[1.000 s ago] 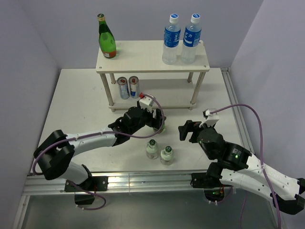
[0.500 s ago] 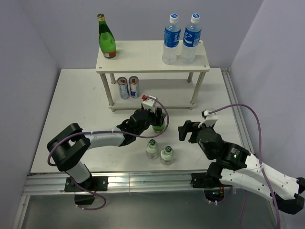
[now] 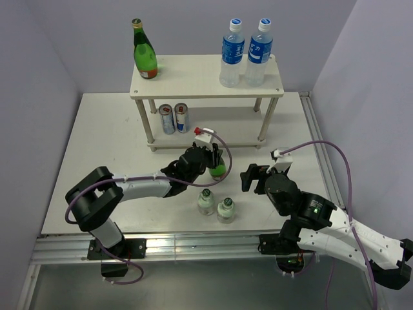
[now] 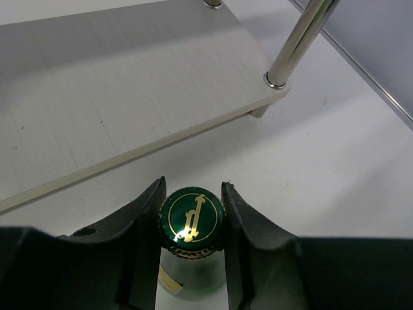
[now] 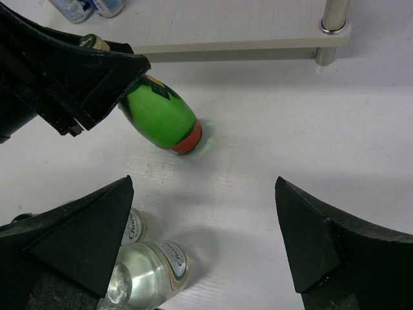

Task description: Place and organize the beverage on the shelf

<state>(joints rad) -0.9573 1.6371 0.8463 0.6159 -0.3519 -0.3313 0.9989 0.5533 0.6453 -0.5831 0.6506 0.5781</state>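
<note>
Your green bottle (image 5: 161, 116) stood tilted just in front of the shelf (image 3: 193, 74), near the middle of the white bench (image 3: 103, 142). Its neck was clamped between the fingers of your left gripper (image 4: 191, 194); whether its base touched the surface could not be told. Lavender walls (image 3: 51, 39) closed in the far and side edges. Since half a second before, you had closed your left gripper on the bottle. Your left arm reached low from the near-left corner. Your right gripper (image 5: 203, 219) hung with its fingers spread wide, holding nothing, near two small clear bottles (image 3: 206, 203) by the near edge.
</note>
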